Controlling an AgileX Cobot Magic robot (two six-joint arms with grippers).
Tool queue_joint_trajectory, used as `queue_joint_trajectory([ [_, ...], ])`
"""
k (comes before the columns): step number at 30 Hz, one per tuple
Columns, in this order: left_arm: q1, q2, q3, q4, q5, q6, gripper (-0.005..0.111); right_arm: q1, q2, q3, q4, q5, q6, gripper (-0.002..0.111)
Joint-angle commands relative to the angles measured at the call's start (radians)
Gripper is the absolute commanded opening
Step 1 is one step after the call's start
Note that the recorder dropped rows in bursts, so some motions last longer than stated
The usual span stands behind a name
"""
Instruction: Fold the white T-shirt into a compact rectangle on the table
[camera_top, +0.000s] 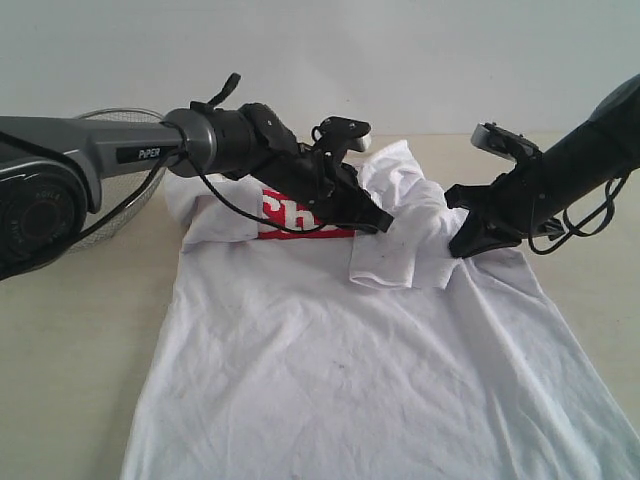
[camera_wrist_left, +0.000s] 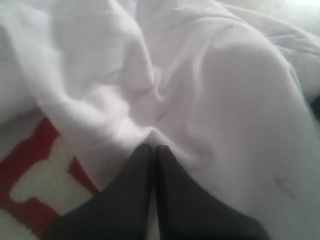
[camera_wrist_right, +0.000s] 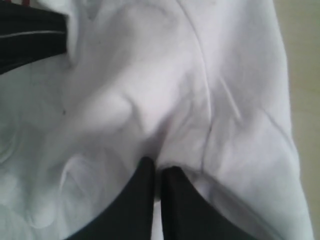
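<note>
Pinching bunched sleeve flap of soft white short-sleeved T-shirt (camera_top: 340, 360), spread on pale beige wood-grain table (camera_top: 70, 330), with left gripper (camera_top: 380, 222) and right gripper (camera_top: 462, 245), fingers pressed together. Move both level, pull taut, lay edge straight.

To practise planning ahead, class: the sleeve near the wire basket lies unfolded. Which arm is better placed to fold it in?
Left, probably. That sleeve lies on its side, close by the left arm; the right arm would have to cross the T-shirt. Both jaws are shut on bunched cloth.
</note>
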Motion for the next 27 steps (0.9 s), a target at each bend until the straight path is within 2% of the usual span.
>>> queue_joint_trajectory([
  [1,0.004,0.017,0.0,0.016,-0.005,-0.014,0.004,-0.001,-0.007,0.0,-0.088,-0.013,0.061,0.0],
  [8,0.005,0.017,0.0,0.018,-0.016,-0.014,0.004,-0.001,-0.01,0.0,-0.295,-0.046,0.245,0.0],
  [18,0.009,0.017,0.0,0.022,-0.033,-0.014,0.004,-0.001,-0.133,0.0,-0.443,-0.058,0.331,0.0],
  [20,0.012,0.017,0.0,0.022,-0.033,-0.014,0.004,-0.001,-0.146,0.0,-0.441,-0.029,0.296,0.0],
  [23,0.014,0.017,0.0,0.022,-0.032,-0.014,0.004,0.002,-0.143,0.0,-0.314,0.088,0.154,0.0],
  [27,0.015,0.017,0.0,0.022,-0.019,-0.016,0.004,0.023,-0.121,0.0,-0.276,0.066,0.146,0.0],
])
